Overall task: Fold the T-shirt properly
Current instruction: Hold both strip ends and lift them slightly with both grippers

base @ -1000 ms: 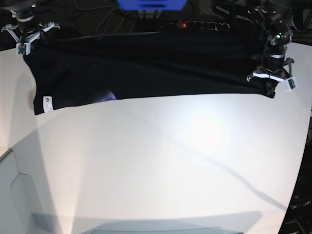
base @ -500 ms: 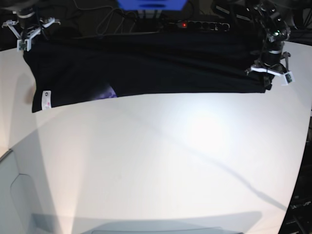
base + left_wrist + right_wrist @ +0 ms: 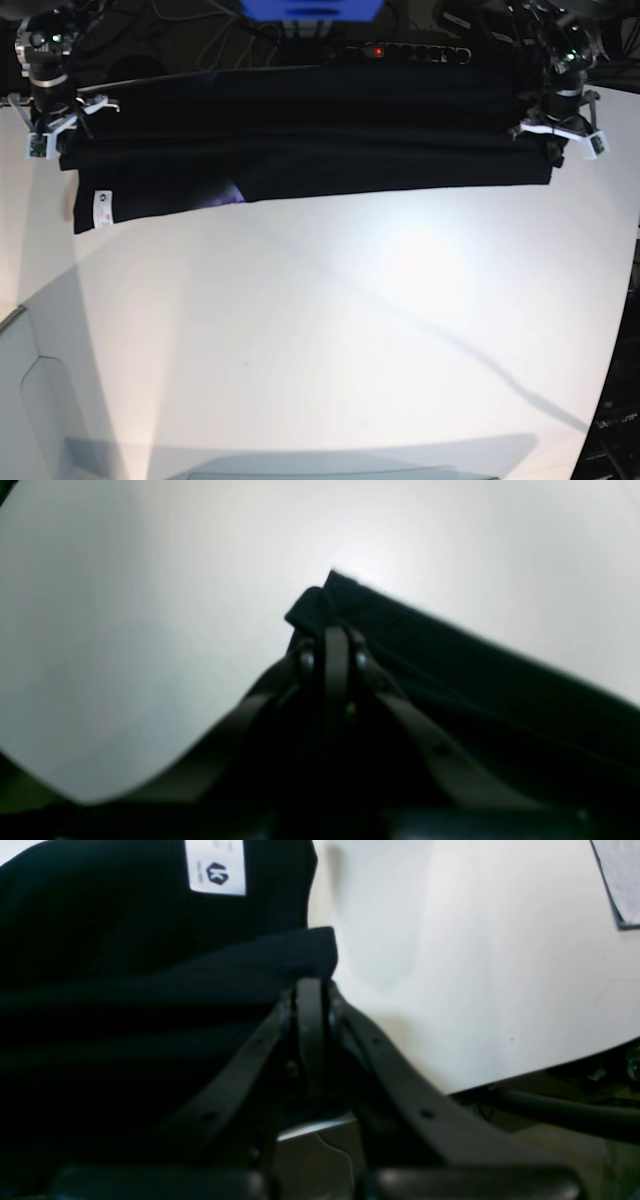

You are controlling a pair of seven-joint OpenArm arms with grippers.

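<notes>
Two dark arms are seen in the base view, each ending in white bracket pieces beside its claw. The left claw [image 3: 334,630] is made of slim black fingers carried on dark struts. The right claw [image 3: 310,990] is built alike, with small holes along its struts and a silvery plate below.

We can't fully read the white label [image 3: 216,866] on the T-shirt [image 3: 300,140]; the right wrist view cuts its top off but the logo's clear, a K in a dark hexagon. The purple print [image 3: 228,193] mostly hides under a fold. In the left wrist view the fingers [image 3: 336,665] are dark and smeared against the cloth, so we can't pick out where each one ends.
</notes>
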